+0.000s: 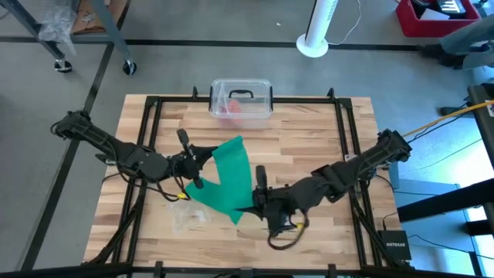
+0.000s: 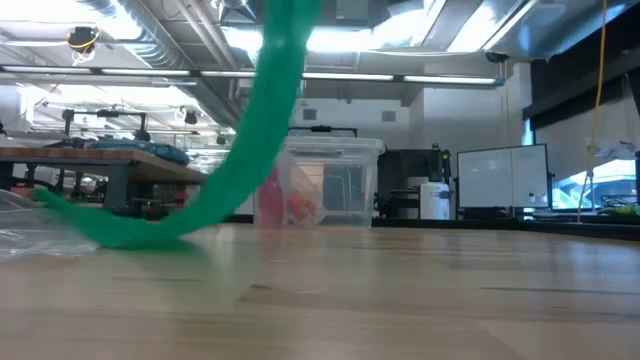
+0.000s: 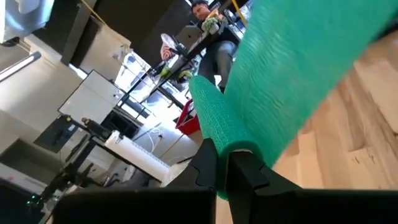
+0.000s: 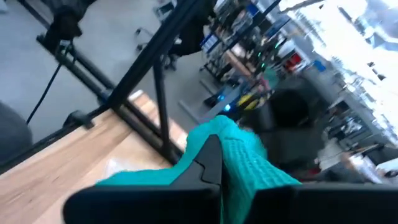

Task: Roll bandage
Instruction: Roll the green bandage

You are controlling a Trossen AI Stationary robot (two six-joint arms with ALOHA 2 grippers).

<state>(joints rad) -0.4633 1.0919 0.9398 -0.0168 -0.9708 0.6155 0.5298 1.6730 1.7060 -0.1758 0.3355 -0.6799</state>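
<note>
Holding the bandage (image 1: pixel 230 179) between both arms, I have it stretched over the middle of the tabletop (image 1: pixel 309 139), its green cloth bent in a broad angle seen from above. My left pincer (image 1: pixel 187 161) sits at the left side of the strip, and its wrist camera shows the two dark fingers (image 3: pixel 208 168) pressed together on a folded edge of the bandage (image 3: pixel 280 81), which runs away from them up and across the wood. My right pincer (image 1: pixel 258 193) is at the strip's near right corner, and its own camera shows the fingers (image 4: pixel 208 165) clamped together on a bunched end of the green cloth (image 4: pixel 249 155). From table height the bandage (image 2: pixel 255 130) hangs down in a long curve from above and its lower part rests on the wood at the left. Behind it, at the far edge of the tabletop, stands a clear plastic box (image 1: pixel 241 99) with a black handle and something red inside, well apart from both pincers. A thin clear wrapper (image 1: pixel 187 218) lies on the wood near the front left, just beside the lower edge of the bandage. In the left wrist camera a person (image 3: pixel 214 37) shows far off in the room beyond.
</note>
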